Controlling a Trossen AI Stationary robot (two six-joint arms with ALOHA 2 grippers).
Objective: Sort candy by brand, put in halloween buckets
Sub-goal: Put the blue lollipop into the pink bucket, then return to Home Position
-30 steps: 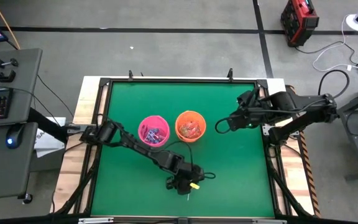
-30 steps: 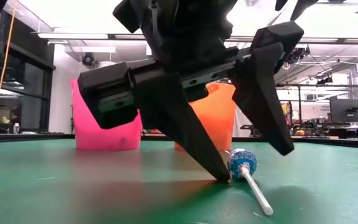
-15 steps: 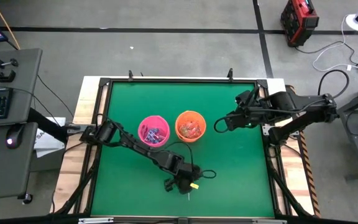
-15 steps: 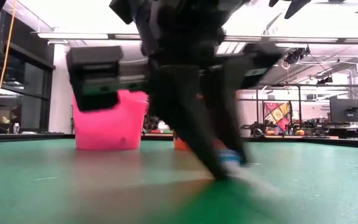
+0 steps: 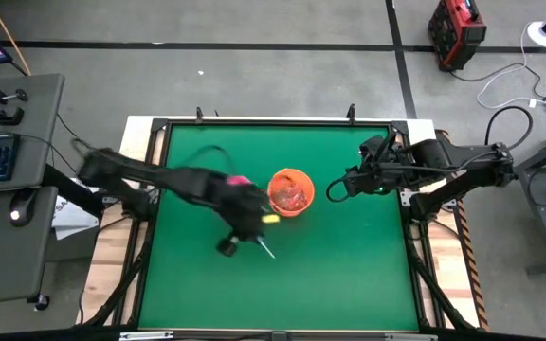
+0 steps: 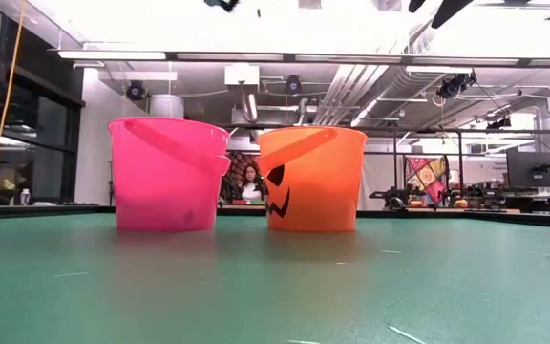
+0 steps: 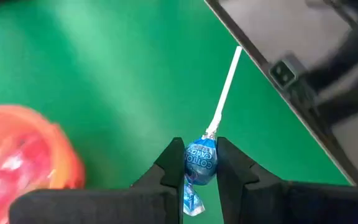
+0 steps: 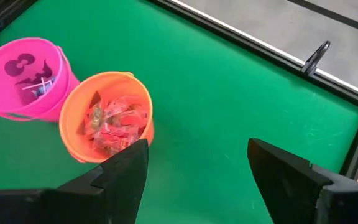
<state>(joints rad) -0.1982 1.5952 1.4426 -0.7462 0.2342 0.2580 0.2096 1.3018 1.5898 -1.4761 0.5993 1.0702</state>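
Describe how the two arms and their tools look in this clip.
Both arms are dark, jointed segments. The left tool has two black tapering fingers on a flat black bar. The right tool has broad, wedge-shaped black fingers. A small yellow tag marks the left wrist.

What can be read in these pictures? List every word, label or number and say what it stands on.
"COTTO" over "CAND", the ends lost in the wrapper's curve: on the blue head of the lollipop held in the left gripper.
Orange bucket and pink bucket: dark face marks only, no words.
Poster in the room behind: too small to read.
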